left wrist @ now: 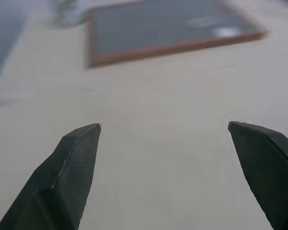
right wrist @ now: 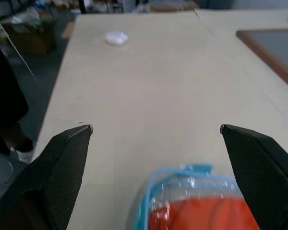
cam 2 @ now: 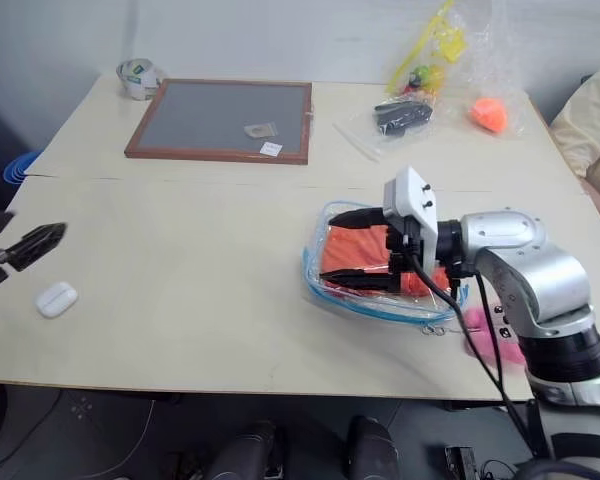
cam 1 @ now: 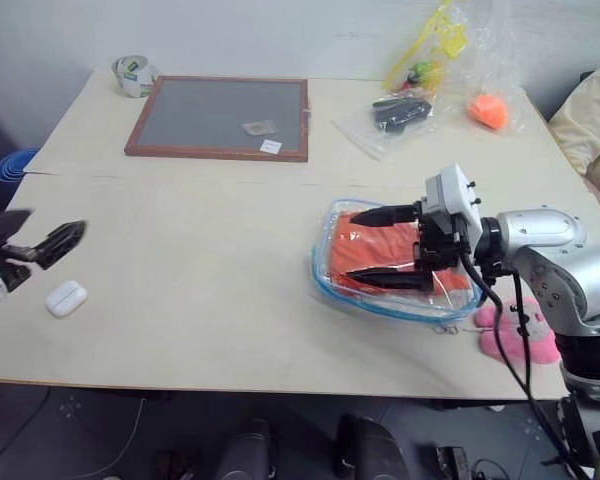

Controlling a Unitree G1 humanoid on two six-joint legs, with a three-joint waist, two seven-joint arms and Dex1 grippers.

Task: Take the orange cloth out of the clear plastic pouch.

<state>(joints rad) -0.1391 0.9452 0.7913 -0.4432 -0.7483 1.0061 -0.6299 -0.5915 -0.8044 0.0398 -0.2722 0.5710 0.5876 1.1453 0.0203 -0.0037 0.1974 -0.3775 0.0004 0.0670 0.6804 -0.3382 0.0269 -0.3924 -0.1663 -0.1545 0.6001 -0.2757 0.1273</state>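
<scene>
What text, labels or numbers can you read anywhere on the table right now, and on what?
None can be read.
Tape roll: green markings on its side, too small to read.
White tag on the framed board: too small to read.
Yellow-printed clear bag: print blurred.

Looks like a robotics lab or a test room set up in an office, not anybody's home. Plain pale wooden table (cam 1: 210,300) against a bare grey-white wall, with random test props scattered on it: framed grey board (cam 1: 220,117) at 11 o'clock, roll of tape (cam 1: 134,75) beside it, thin plastic bags (cam 1: 450,80) at 1 o'clock, white earbud case (cam 1: 66,298) at 9. The right wrist view catches what's probably cardboard boxes (right wrist: 26,33) and clutter on the floor past the table's end.
</scene>
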